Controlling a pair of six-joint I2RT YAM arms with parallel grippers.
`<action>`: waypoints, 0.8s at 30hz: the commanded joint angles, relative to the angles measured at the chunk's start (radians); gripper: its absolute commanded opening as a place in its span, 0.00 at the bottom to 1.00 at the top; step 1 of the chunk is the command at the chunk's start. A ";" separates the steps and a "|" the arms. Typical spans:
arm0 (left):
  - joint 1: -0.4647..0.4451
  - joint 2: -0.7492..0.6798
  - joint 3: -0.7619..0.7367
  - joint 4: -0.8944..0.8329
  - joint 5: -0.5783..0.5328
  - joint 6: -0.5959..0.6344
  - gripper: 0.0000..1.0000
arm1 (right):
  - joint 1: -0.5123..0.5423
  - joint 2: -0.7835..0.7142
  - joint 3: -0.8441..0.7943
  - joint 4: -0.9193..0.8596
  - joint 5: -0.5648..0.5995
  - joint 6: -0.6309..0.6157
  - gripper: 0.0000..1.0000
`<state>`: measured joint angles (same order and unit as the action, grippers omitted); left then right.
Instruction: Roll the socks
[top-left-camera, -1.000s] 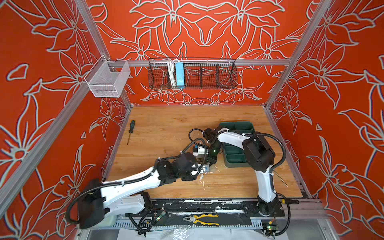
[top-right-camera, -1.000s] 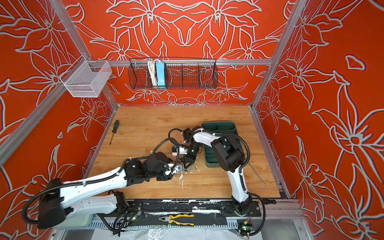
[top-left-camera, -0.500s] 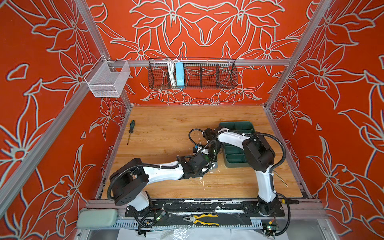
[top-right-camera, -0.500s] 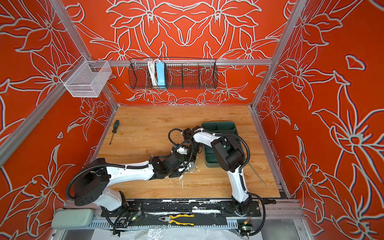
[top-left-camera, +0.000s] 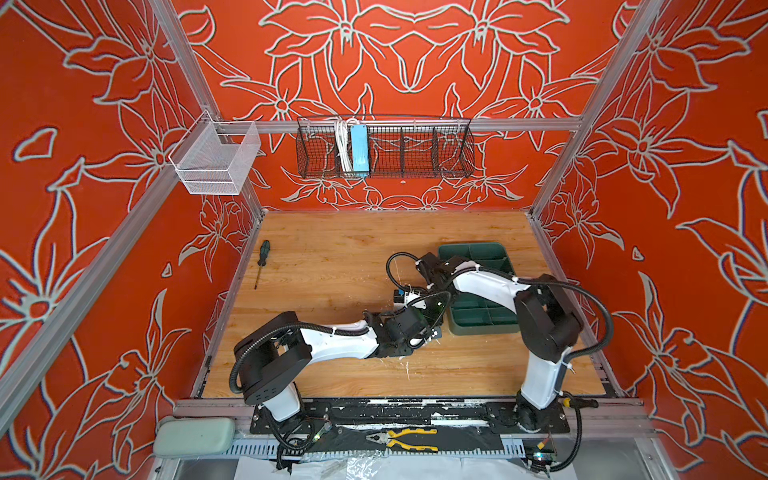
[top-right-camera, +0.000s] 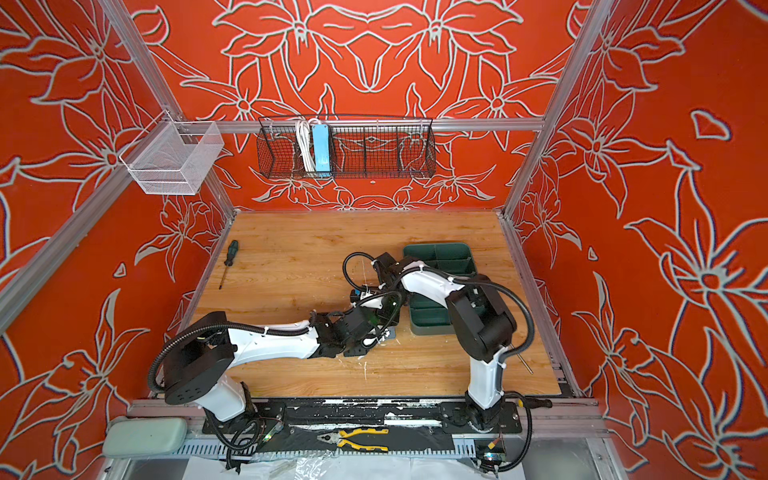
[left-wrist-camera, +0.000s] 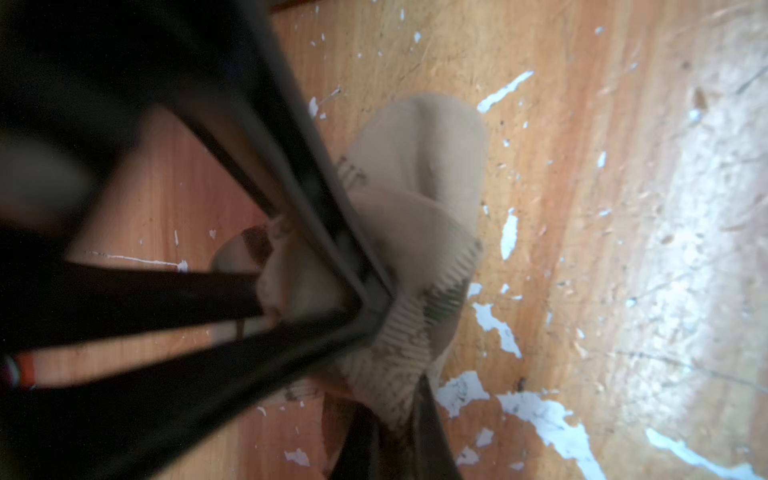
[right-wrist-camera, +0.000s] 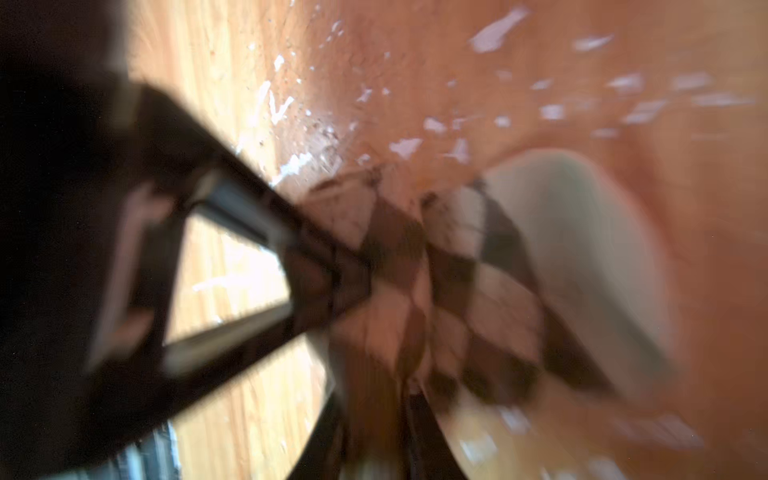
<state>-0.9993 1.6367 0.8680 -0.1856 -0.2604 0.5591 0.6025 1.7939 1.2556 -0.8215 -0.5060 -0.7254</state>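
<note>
Argyle sock (left-wrist-camera: 415, 166), beige w/ brown diamonds, is seen bunched on wood table (top-left-camera: 332, 270), just beside green tray (top-left-camera: 478, 328). Its ribbed cuff is pinched by left tool (left-wrist-camera: 386, 361), jaws closed on fabric. Right tool (right-wrist-camera: 374, 345) is seen at same sock. That view is too blurred, so open vs. closed can't be told.

From high in front we look down on the whole table (top-left-camera: 332, 266) in both top views; both wrist cameras sit close over the sock (left-wrist-camera: 419, 166).
</note>
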 joint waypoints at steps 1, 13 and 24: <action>0.022 0.040 -0.029 -0.101 -0.006 -0.039 0.00 | -0.026 -0.132 -0.039 0.084 0.120 0.001 0.35; 0.155 0.155 0.275 -0.524 0.377 -0.085 0.00 | -0.087 -0.680 -0.310 0.615 0.525 0.117 0.43; 0.385 0.411 0.561 -0.801 0.773 -0.174 0.00 | 0.111 -0.941 -0.422 0.201 0.343 -0.237 0.56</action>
<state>-0.6407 1.9873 1.4216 -0.8371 0.4221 0.4126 0.6254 0.8516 0.8890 -0.4675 -0.1898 -0.8444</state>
